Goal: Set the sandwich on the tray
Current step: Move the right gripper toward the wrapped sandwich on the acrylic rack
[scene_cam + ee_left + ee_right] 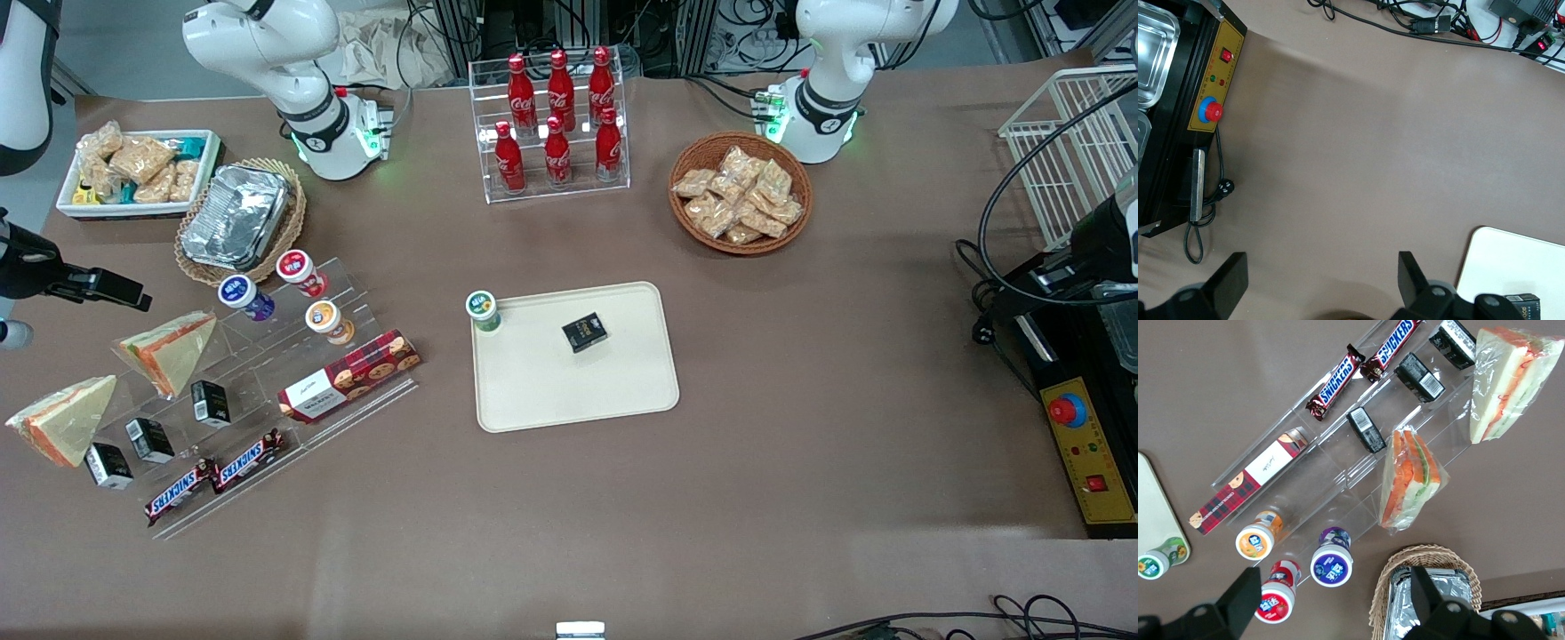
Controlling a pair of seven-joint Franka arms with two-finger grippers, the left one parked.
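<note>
The gripper (1328, 600) hangs open and empty above the clear stepped rack (293, 373). The sandwich (1410, 480) leans on that rack's top step, well apart from the tray (622, 391).

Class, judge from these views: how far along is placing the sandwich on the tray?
Done: nothing; the sandwich lies at the clear rack, off the tray. In hand: the gripper hangs over the rack, jaws open, empty. Left: grasp, carry, set down.
</note>
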